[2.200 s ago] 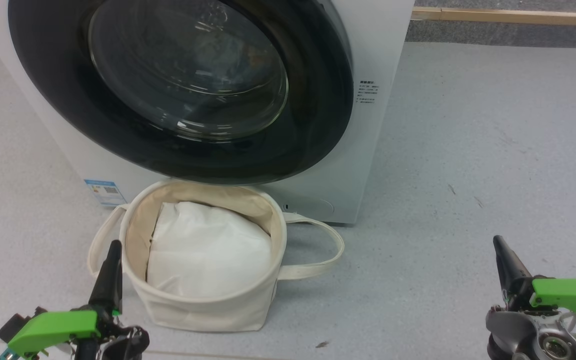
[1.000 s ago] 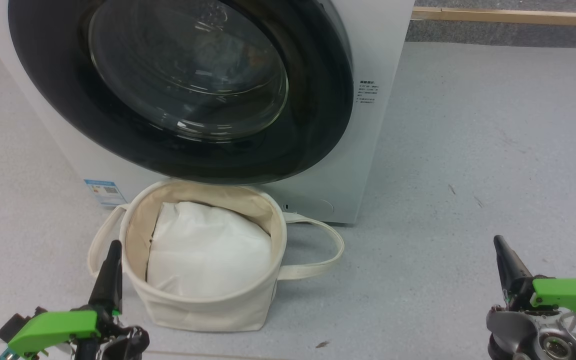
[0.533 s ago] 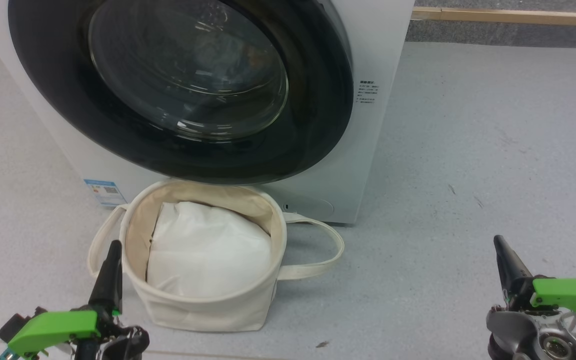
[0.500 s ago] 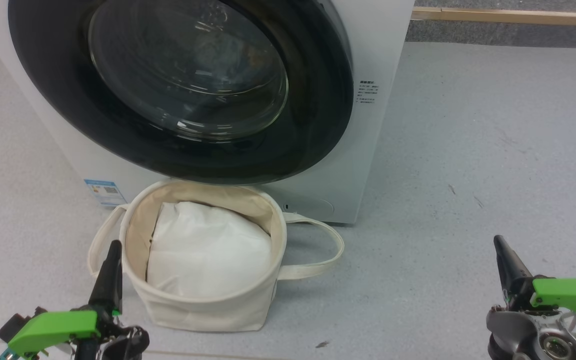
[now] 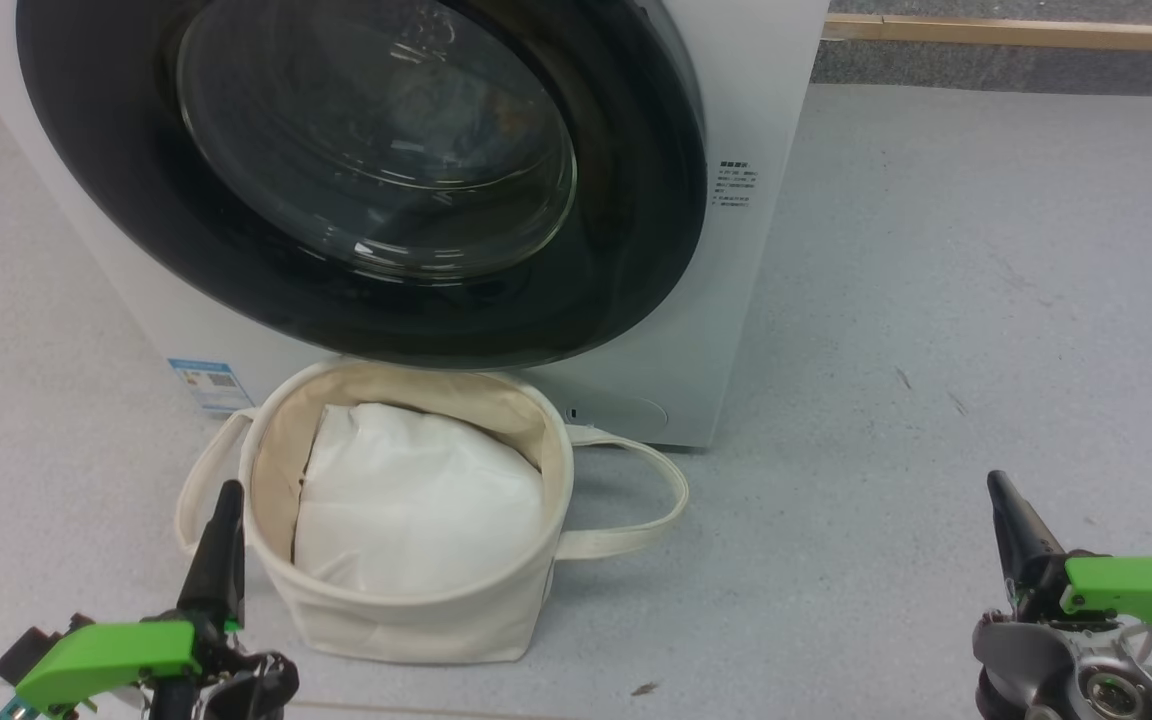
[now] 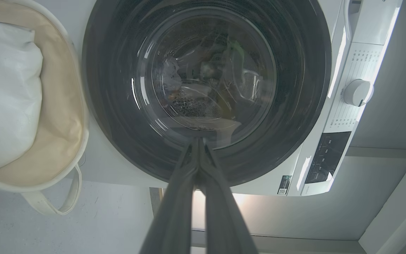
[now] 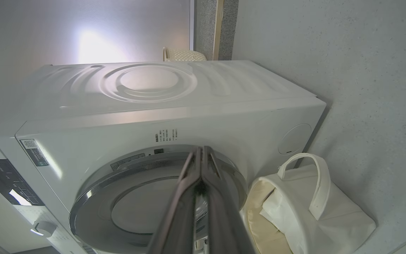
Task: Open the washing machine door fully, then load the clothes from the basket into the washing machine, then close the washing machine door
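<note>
1. Door first: the washing machine door (image 5: 376, 150) sits slightly ajar in the front of the washing machine (image 5: 761, 90), glass bowl facing the robot. In the right wrist view its rim stands off the cabinet, with a gap I can make out.
2. The basket (image 5: 416, 625) stands upright on the grey floor (image 5: 936, 300), just in front of the machine and directly below the door's lower rim. It holds a plain white bundle (image 5: 416, 510). No blue printed or beige cloth shows in it.
3. Through the glass in the left wrist view, a pale crumpled patch (image 6: 169, 76) lies inside the drum. It may be the clothes, but reflections make that uncertain.
4. The left gripper (image 5: 226, 500) hangs low, just beside the basket's near left wall, fingers pressed together and empty. The right gripper (image 5: 1001, 495) is well apart from the basket over bare floor, its fingers also together and holding nothing.
5. My reading is that this is either the very end of the task or the very start. The cloth behind the glass tips me towards loaded and almost closed.
6. If the loading is done, only the door needs closing. If the clothes lie hidden under the bundle, an arm must catch the door's edge and swing it wide, clear of the basket below.
</note>
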Robot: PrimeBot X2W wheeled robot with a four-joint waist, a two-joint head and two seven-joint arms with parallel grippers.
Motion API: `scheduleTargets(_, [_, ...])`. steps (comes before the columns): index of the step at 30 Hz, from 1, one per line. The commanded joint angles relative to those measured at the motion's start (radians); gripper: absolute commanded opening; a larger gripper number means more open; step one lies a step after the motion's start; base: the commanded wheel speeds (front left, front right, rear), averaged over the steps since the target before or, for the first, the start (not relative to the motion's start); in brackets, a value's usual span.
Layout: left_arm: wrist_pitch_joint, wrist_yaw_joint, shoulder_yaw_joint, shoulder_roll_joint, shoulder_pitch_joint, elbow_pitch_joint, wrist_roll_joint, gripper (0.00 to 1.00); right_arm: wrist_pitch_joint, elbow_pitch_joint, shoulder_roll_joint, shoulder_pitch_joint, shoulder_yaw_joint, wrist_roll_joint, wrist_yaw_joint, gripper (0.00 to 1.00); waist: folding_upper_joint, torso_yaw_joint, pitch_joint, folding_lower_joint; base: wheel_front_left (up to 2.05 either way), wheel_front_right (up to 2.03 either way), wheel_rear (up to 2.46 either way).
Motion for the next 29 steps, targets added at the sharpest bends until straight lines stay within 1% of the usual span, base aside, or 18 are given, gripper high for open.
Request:
scheduleTargets(1, [0.007,0.002,0.036,0.008,-0.024,-0.039,-0.002,0.00,-0.010,-0.038,-0.027,-0.035,0.012,0.008,0.000,0.00,0.0000,0.000,0.000,0.0000,0.00,0.00,0.00])
scheduleTargets(29, [0.007,0.002,0.036,0.008,-0.024,-0.040,-0.002,0.00,-0.011,-0.038,-0.028,-0.035,0.013,0.009,0.000,0.00,0.0000,0.000,0.000,0.0000,0.00,0.00,0.00])
